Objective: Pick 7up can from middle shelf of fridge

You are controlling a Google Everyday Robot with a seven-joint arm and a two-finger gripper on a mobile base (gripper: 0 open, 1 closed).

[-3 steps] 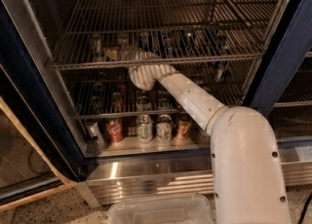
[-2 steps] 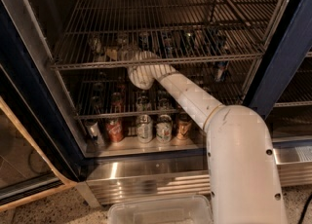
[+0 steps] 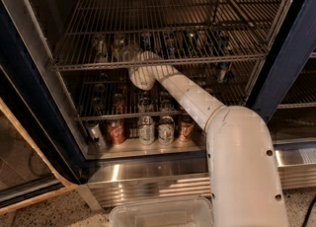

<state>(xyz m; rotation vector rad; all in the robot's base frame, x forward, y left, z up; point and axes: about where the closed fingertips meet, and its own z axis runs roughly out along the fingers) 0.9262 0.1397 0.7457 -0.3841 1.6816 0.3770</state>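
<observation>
The fridge (image 3: 34, 102) stands open, with a dark blue frame and wire racks. My white arm reaches up from the lower right into it. The gripper (image 3: 132, 53) is well behind the front rail of the middle shelf (image 3: 207, 59), left of centre, mostly hidden by its own round wrist (image 3: 145, 73). Several cans stand in a row on that shelf. A pale silvery can (image 3: 120, 46), which looks like the 7up can, stands right at the gripper's tip. I cannot tell whether the two touch.
More cans stand on the fridge floor, seen through the middle shelf. In front of them are a red can (image 3: 116, 132), two green-white cans (image 3: 146, 130) and a bronze-orange can (image 3: 186, 128). A ribbed steel base panel (image 3: 148, 181) and a clear plastic bin (image 3: 163, 213) are below.
The gripper has edged very slightly up and left. The cans have not moved.
</observation>
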